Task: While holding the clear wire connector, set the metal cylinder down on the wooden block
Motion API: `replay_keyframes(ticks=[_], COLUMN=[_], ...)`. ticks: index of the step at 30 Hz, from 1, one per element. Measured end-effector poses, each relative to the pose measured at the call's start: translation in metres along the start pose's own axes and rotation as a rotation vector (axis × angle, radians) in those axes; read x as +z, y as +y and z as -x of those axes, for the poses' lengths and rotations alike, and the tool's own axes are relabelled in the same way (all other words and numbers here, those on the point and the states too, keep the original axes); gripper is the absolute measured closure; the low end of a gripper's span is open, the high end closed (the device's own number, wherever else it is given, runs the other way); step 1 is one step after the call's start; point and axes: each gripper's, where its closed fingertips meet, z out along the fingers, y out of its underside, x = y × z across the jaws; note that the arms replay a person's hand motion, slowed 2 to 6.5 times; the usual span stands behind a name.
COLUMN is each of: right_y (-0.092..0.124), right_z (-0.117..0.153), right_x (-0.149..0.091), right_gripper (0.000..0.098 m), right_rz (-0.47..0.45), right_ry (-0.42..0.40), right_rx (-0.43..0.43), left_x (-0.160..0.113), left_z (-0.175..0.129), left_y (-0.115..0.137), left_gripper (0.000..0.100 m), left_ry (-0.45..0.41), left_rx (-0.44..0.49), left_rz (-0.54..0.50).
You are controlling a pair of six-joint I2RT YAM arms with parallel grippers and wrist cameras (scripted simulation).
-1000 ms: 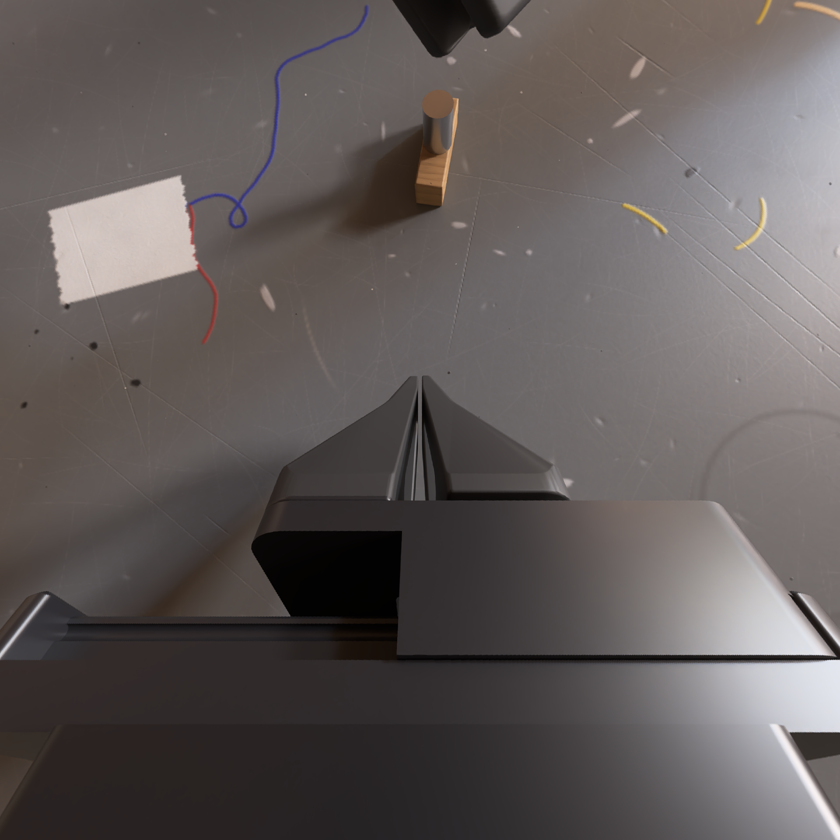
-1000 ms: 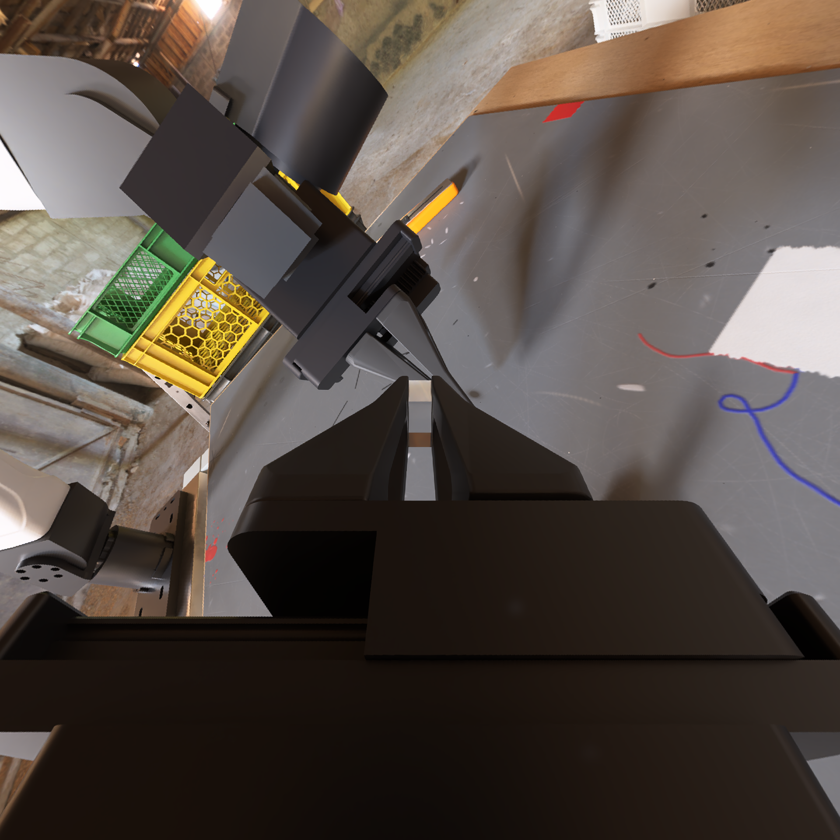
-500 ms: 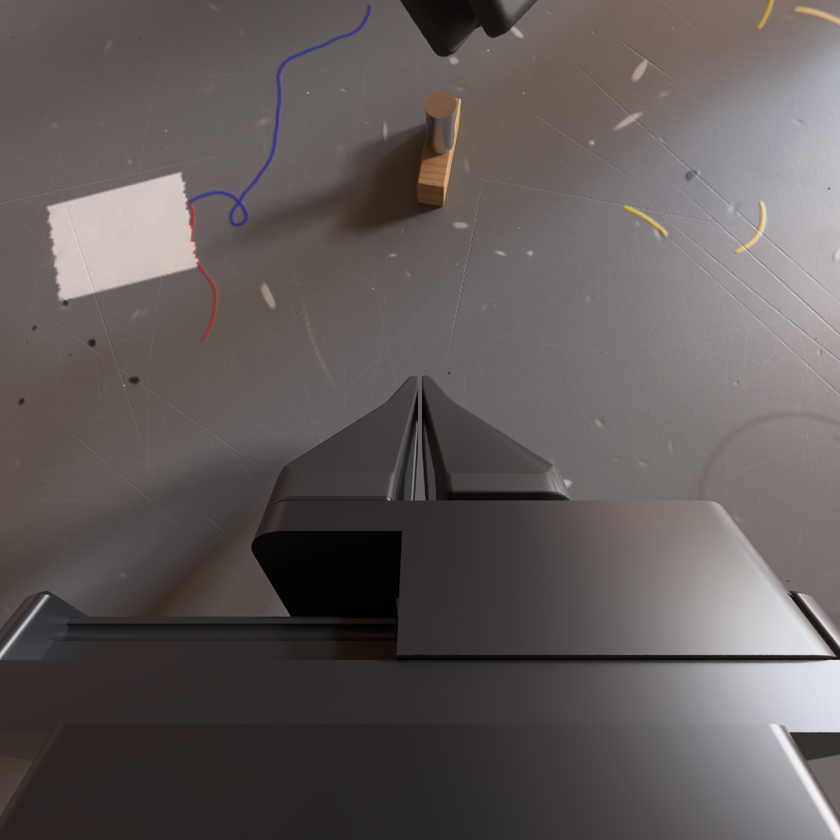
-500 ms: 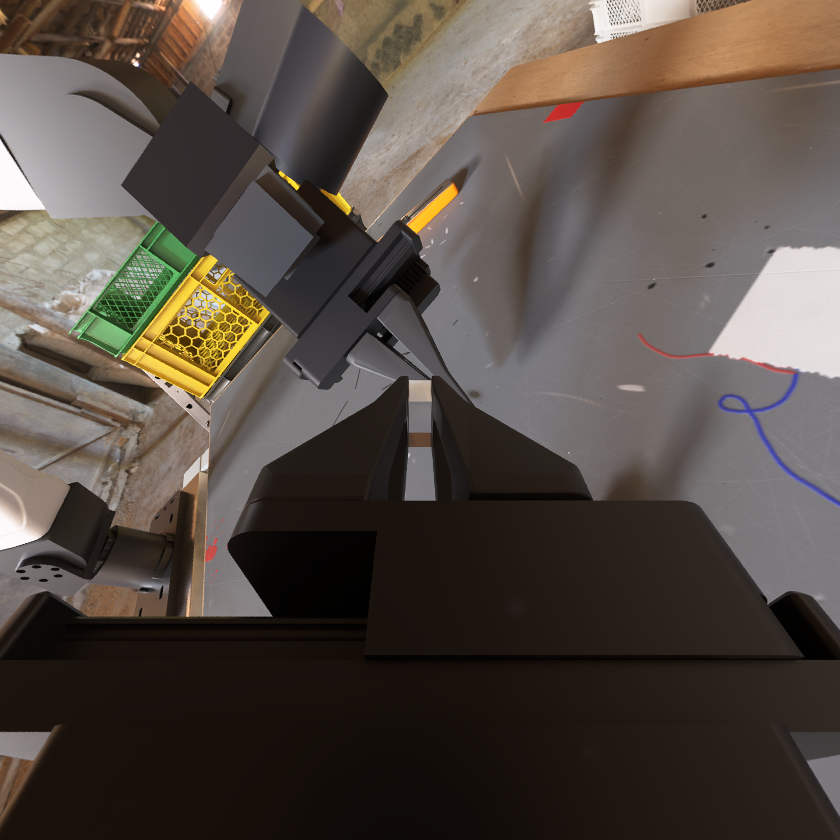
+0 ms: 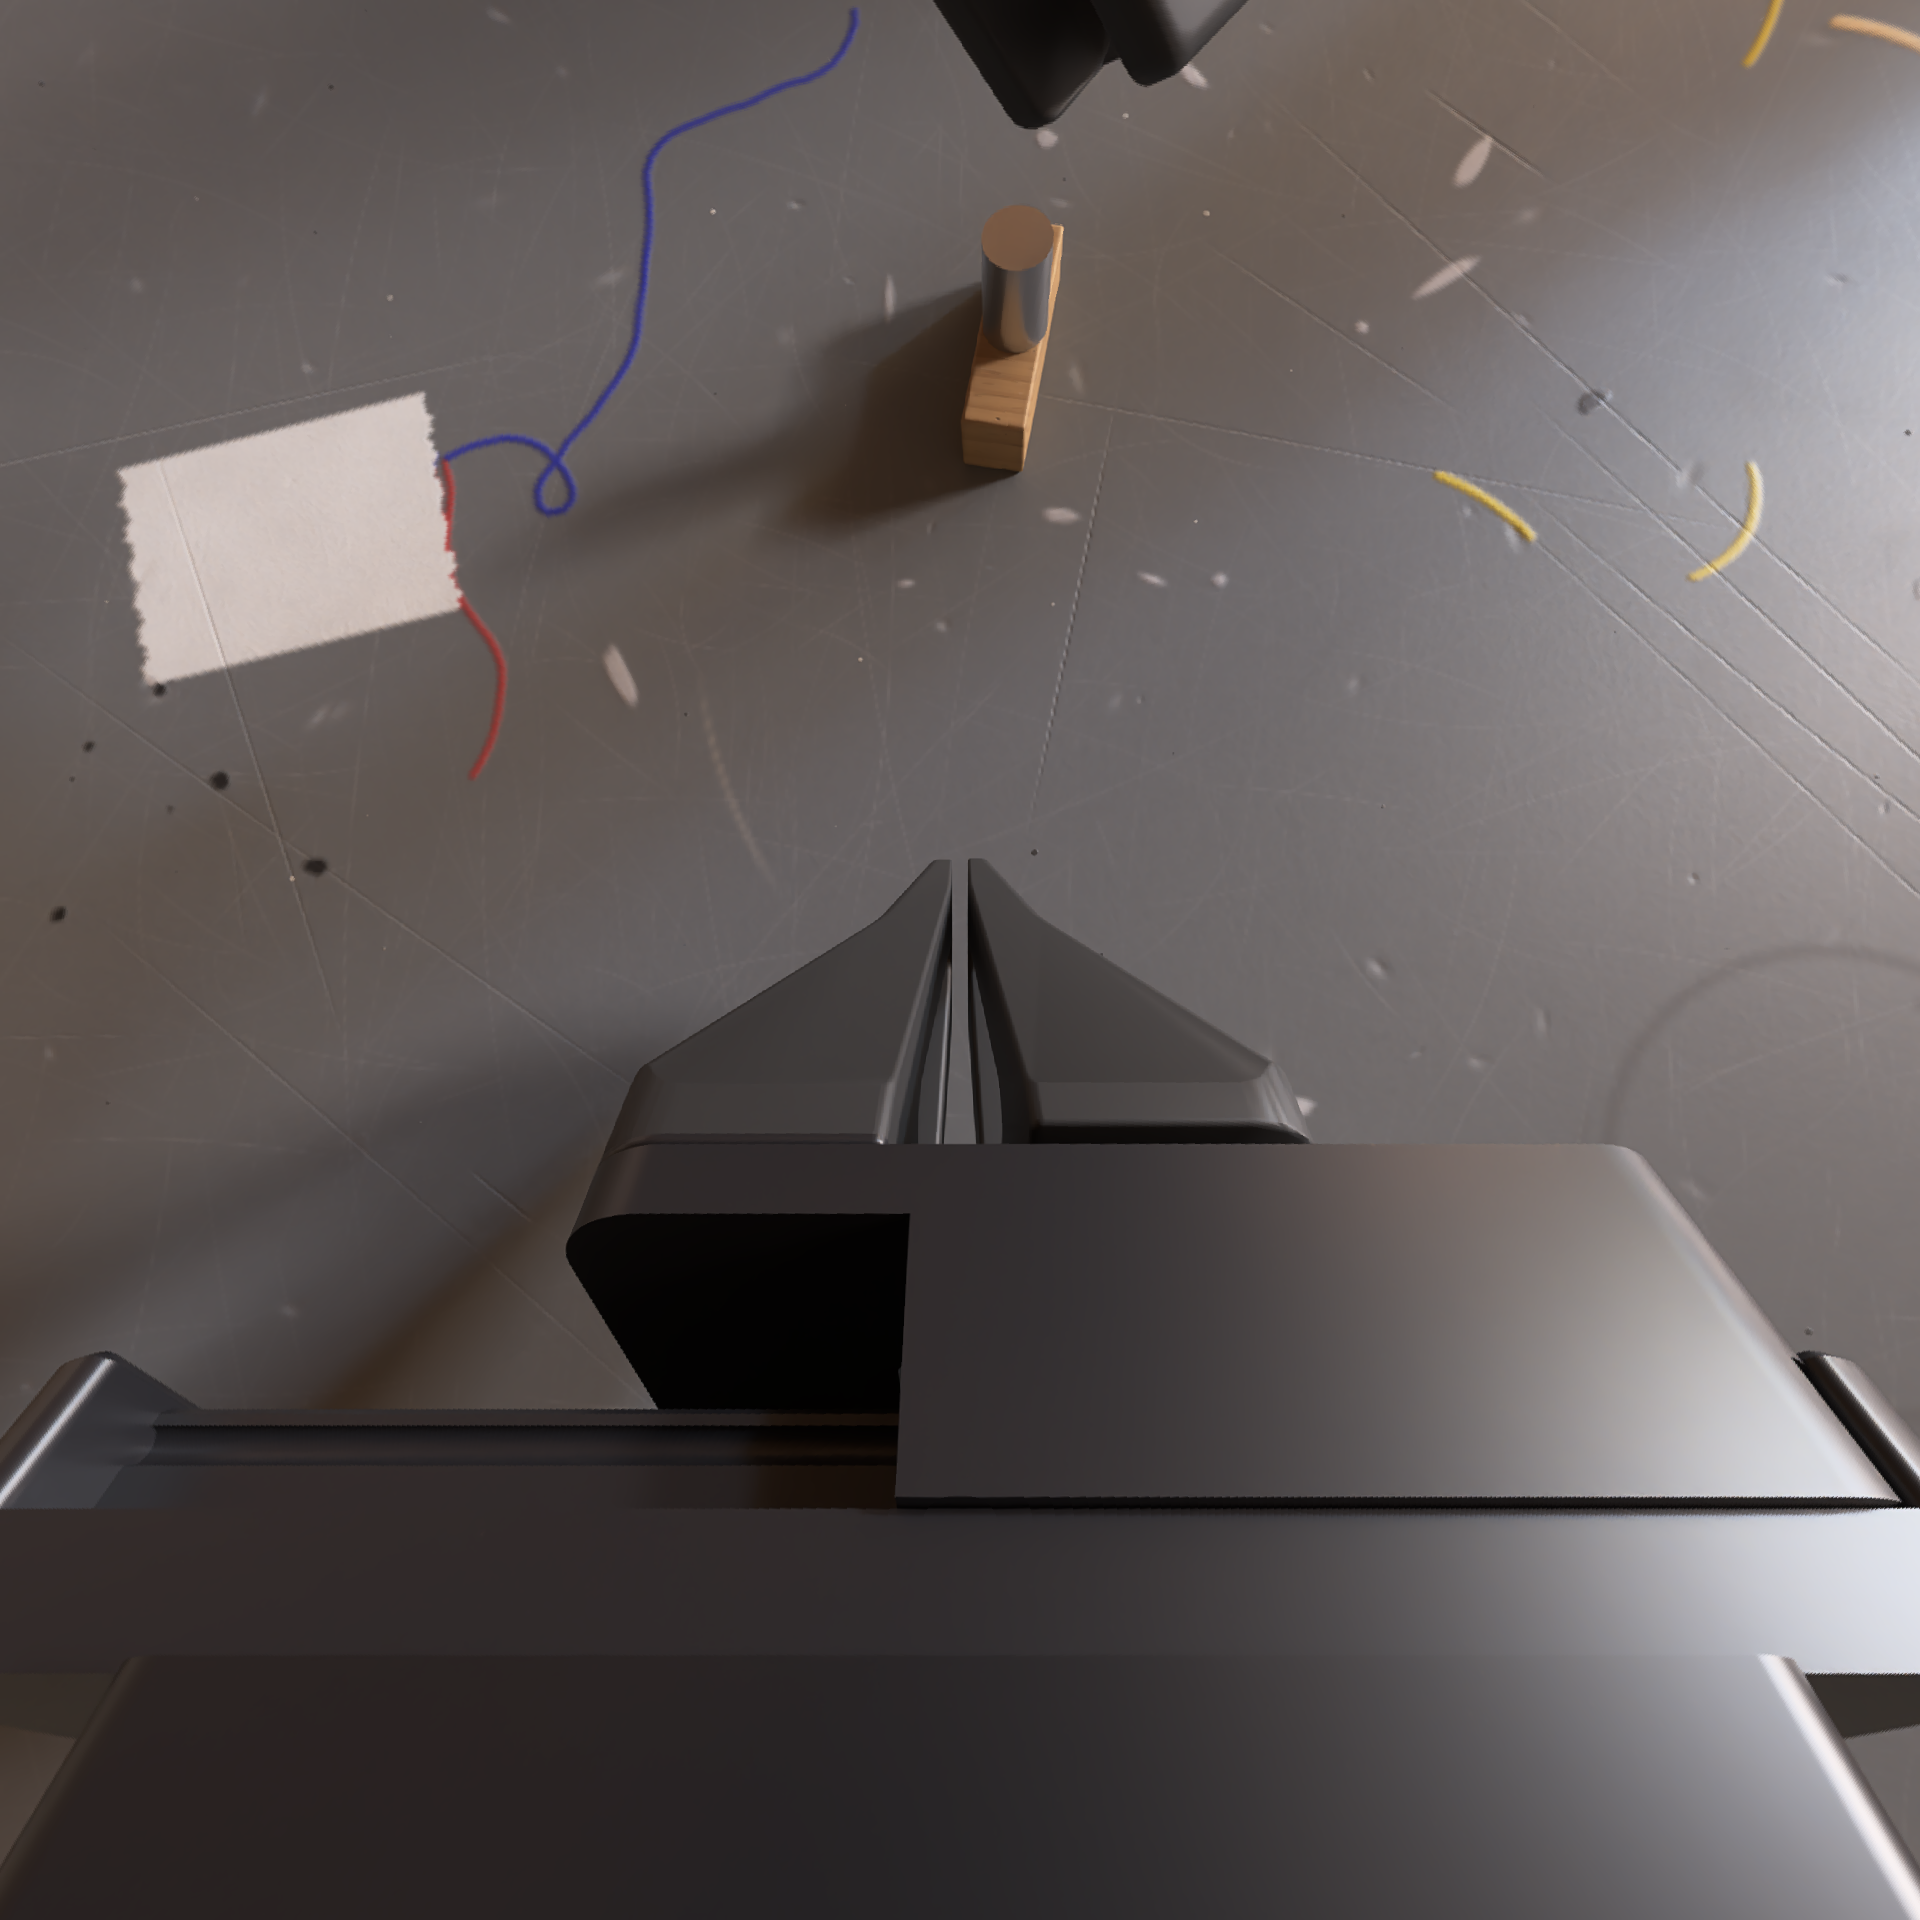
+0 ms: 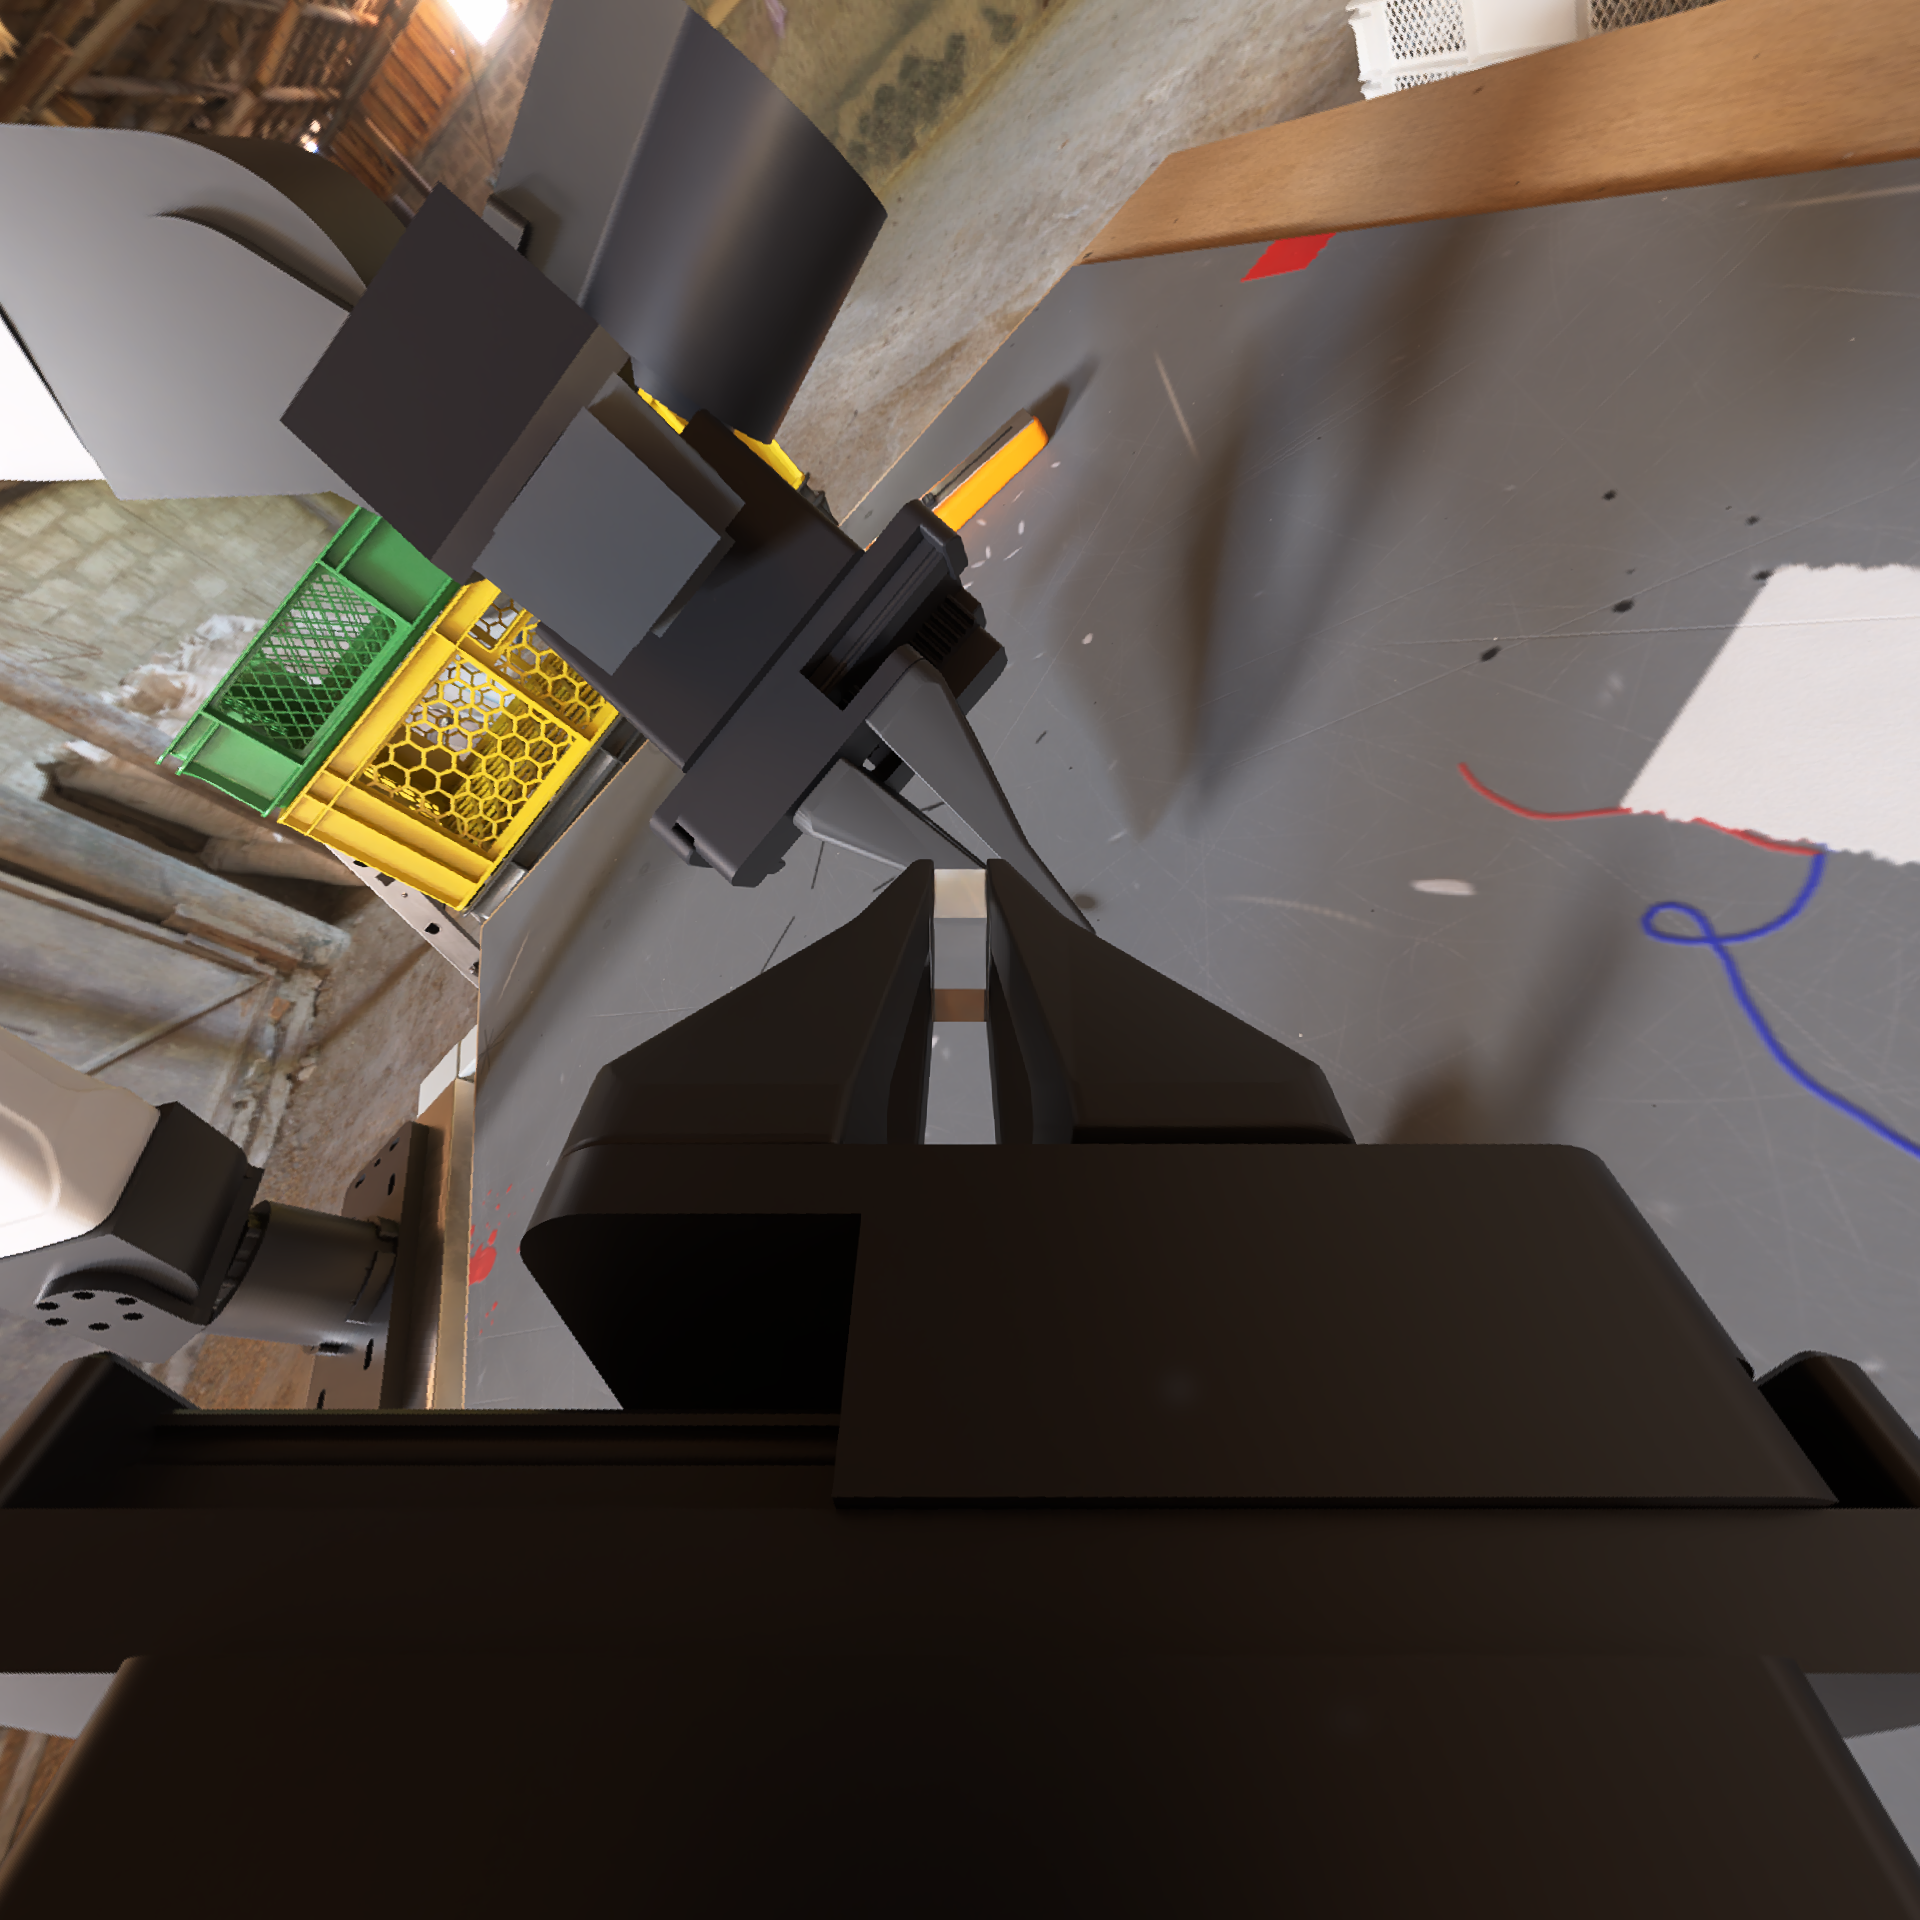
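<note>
The metal cylinder [image 5: 1011, 283] stands upright on the far end of the wooden block [image 5: 1003, 414], which lies on the grey table. My left gripper [image 5: 958, 864] is shut with nothing visible in it, well back from the block and above the table. My right gripper [image 6: 958, 871] is shut on a small pale, clear piece with a brown band, the wire connector [image 6: 958, 906]. In the left wrist view the right gripper [image 5: 1107, 57] hangs just beyond and above the cylinder, apart from it.
A white paper sheet [image 5: 291, 535] lies left of the block, with a blue wire [image 5: 644, 260] and a red wire [image 5: 488, 686] at its edge. Yellow wire bits [image 5: 1486, 504] lie to the right. The left arm [image 6: 769, 665] fills the right wrist view's upper left. Green and yellow crates [image 6: 468, 738] stand off the table.
Almost nothing. The block and cylinder drift very slightly in the left wrist view. The right wrist view is unchanged.
</note>
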Motion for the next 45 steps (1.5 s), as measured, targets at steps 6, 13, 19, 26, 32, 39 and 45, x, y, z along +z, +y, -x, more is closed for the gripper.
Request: replay_keyframes(ticks=[6,13,19,26,32,39,45], right_y=[-0.0001,-0.0001,-0.0002,-0.0002,-0.0003,-0.0003,-0.0004], right_z=[0.0000,0.0001,0.0001,0.0001,0.0001,0.0002,0.0002], right_x=[0.0000,0.0000,0.0000,0.0000,0.0000,0.0000,0.0000], right_gripper=[0.0897,0.0897,0.0897,0.0897,0.0897,0.0897,0.0897], right_rz=[0.000,0.000,0.000,0.000,0.000,-0.001,-0.001], right_ry=[0.000,0.000,0.000,0.000,0.000,0.000,0.000], right_rx=[0.000,0.000,0.000,0.000,0.000,-0.001,-0.001], left_x=[0.0000,0.0001,0.0001,0.0002,0.0004,0.0005,0.0006], left_z=[0.0000,0.0001,0.0003,0.0005,0.0009,0.0006,0.0009], left_y=[0.0000,0.0001,0.0000,0.0000,0.0001,0.0005,0.0014], left_gripper=[0.097,0.095,0.094,0.093,0.092,0.092,0.093], left_ry=[0.000,0.002,0.004,0.004,0.005,0.006,0.004], left_rx=[0.000,-0.002,-0.004,-0.004,-0.005,0.002,0.007], left_rz=[0.000,0.001,0.001,0.001,0.001,0.003,0.008])
